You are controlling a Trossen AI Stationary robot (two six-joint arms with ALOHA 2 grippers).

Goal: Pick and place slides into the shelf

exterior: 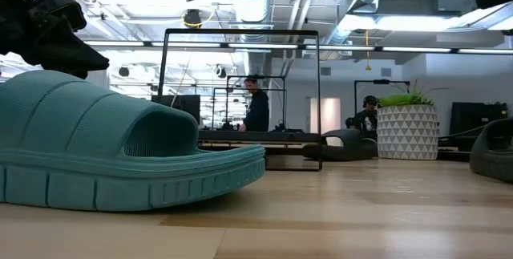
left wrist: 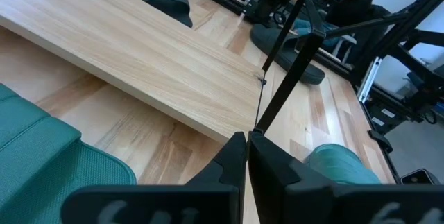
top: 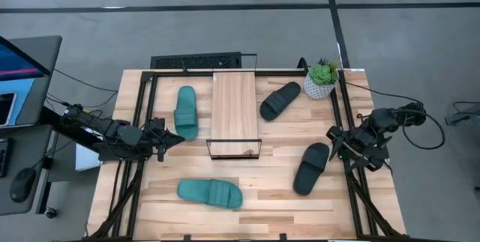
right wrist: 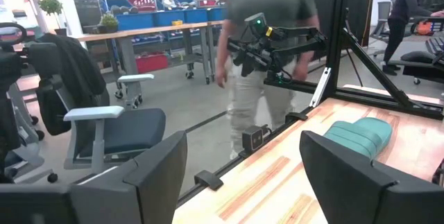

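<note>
Background person [right wrist: 267, 50], right wrist and low views

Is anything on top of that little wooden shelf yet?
No. The shelf top is bare; all four slides lie on the table around it. What's beneath its plank is hidden from above.

no readable text, labels or signs

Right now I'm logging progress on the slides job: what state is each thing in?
Shelf: top bare, no slides on it.
Teal slide: flat on table, left of shelf.
Teal slide: flat, near front edge.
Black slide: flat, right of shelf.
Black slide: flat, front right.
Left claw: shut, empty.
Right claw: open, empty.
</note>
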